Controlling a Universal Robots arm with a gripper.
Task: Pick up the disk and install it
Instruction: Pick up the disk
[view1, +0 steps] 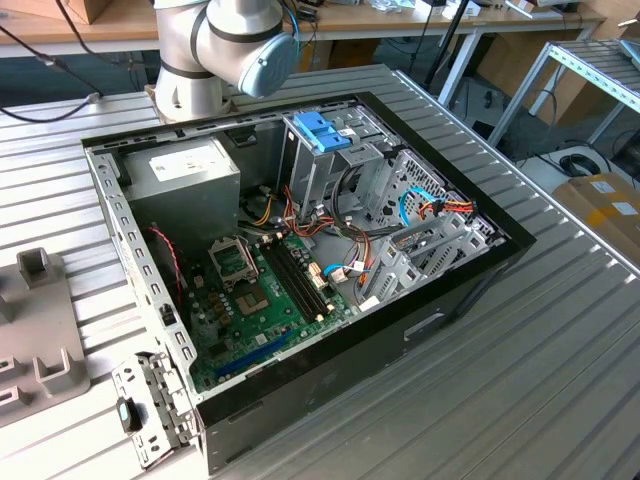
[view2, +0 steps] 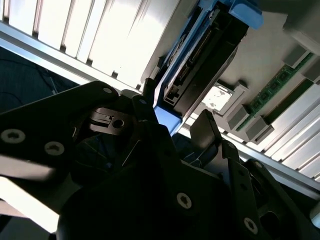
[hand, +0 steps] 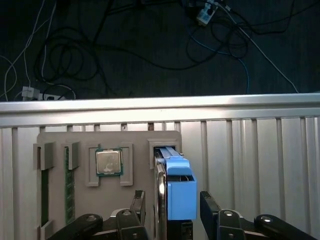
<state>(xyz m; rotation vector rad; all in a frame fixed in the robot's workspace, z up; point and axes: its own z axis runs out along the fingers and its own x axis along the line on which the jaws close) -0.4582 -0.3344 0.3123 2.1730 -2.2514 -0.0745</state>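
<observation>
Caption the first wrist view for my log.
Open gripper straddles the upright disk slotted in the grey tray.

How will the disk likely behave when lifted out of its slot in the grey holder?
Probably stiff: the disk is a flat dark body in a blue plastic rail. It stands on edge in the grey holder, so it may tip once free. The smooth rail might slip between the fingers of the gripper.

Even light filled the exterior view, the computer case (view1: 350, 370) shadowed inside. In the second wrist view the table (view2: 110, 35) glared white behind the dark gripper (view2: 175, 107).
</observation>
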